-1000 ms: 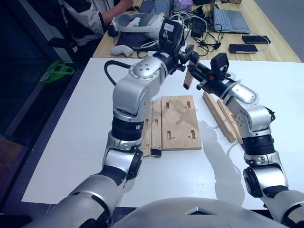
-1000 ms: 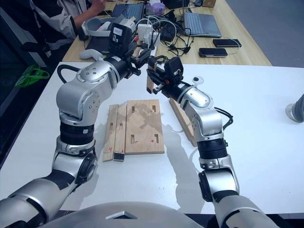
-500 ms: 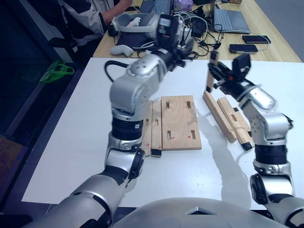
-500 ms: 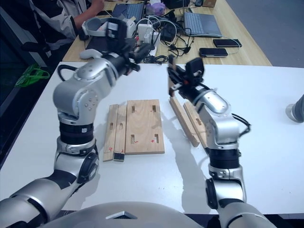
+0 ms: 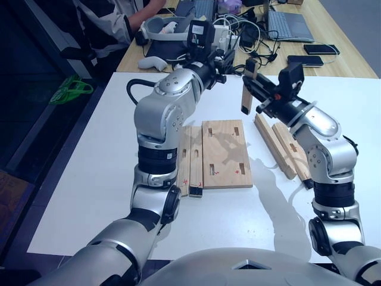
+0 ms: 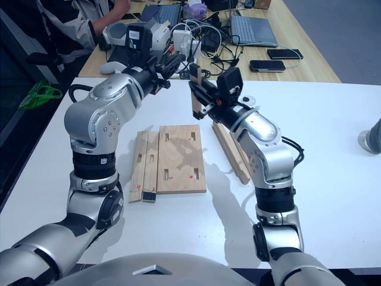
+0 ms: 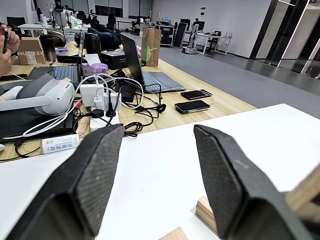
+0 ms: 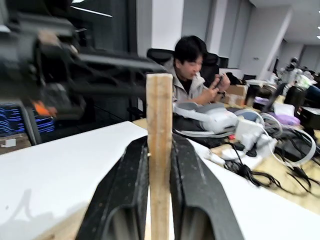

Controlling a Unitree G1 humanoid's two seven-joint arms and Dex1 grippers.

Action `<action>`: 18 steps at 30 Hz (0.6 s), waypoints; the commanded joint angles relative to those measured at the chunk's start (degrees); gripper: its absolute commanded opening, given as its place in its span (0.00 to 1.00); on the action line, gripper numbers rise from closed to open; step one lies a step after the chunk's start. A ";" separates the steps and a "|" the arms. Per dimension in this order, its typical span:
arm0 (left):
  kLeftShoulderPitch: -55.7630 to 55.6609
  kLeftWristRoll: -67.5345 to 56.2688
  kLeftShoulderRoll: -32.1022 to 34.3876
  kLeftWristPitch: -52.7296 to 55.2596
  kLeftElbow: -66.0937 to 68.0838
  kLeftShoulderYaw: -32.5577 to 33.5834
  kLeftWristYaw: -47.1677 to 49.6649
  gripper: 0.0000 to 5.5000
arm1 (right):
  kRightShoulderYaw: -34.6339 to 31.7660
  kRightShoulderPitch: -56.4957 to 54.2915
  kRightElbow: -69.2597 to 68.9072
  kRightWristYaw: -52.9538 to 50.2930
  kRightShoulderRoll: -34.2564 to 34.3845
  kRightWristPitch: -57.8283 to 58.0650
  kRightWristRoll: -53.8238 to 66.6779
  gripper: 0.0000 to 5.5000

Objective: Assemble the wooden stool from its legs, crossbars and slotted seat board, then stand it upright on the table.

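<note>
The stool is in loose parts on the white bench point(image 5: 89, 179), with nothing joined. Nearest lies the seat board point(image 5: 226, 154), flat, its four slots facing up. It carries small red pen marks that are too small to read. Touching its left edge are two narrow slotted pieces point(image 5: 189, 161), side by side and also flat, with red marks near their close ends. A little apart on the seat board's right, two more wooden bars point(image 5: 280, 143) lie next to each other, angled away across the bench.

Farther back and raised off the bench, the right hand point(image 8: 160, 150) is clamped on a wooden bar point(image 5: 246, 89). The two dark fingers point(image 8: 125, 190) press on either side and the bar stands nearly upright, above the far right corner of the seat board. Just beyond it the left hand point(image 7: 159, 150) is lifted over the far edge of the bench. Its padded fingers point(image 7: 97, 175) are about half open and hold nothing.

Behind the bench runs a wooden desk point(image 5: 333, 65) with a white headset point(image 5: 169, 27), a tangle of cables point(image 5: 238, 36), an open laptop point(image 5: 286, 24) and two dark phones point(image 5: 303, 59).
</note>
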 commanded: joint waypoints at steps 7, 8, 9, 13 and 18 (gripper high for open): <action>-0.55 -0.01 0.15 0.97 -0.98 -1.54 -0.49 0.47 | 3.31 -5.55 11.38 2.24 2.63 -5.73 -2.37 0.07; -0.45 -0.11 0.06 1.04 -1.04 -1.77 -0.59 0.47 | 3.24 -5.53 11.64 2.15 2.59 -6.00 -2.41 0.07; -0.35 -0.19 -0.04 1.12 -1.08 -1.99 -0.68 0.47 | 3.13 -5.57 11.91 2.05 2.57 -6.26 -2.46 0.07; -0.14 -0.41 -0.34 1.41 -1.17 -2.77 -0.98 0.47 | 2.68 -6.64 13.73 1.84 2.88 -7.48 -2.73 0.07; 0.00 -0.67 -0.52 1.83 -1.65 -3.39 -1.24 0.47 | 2.87 -8.40 16.76 1.91 3.76 -9.23 -3.33 0.07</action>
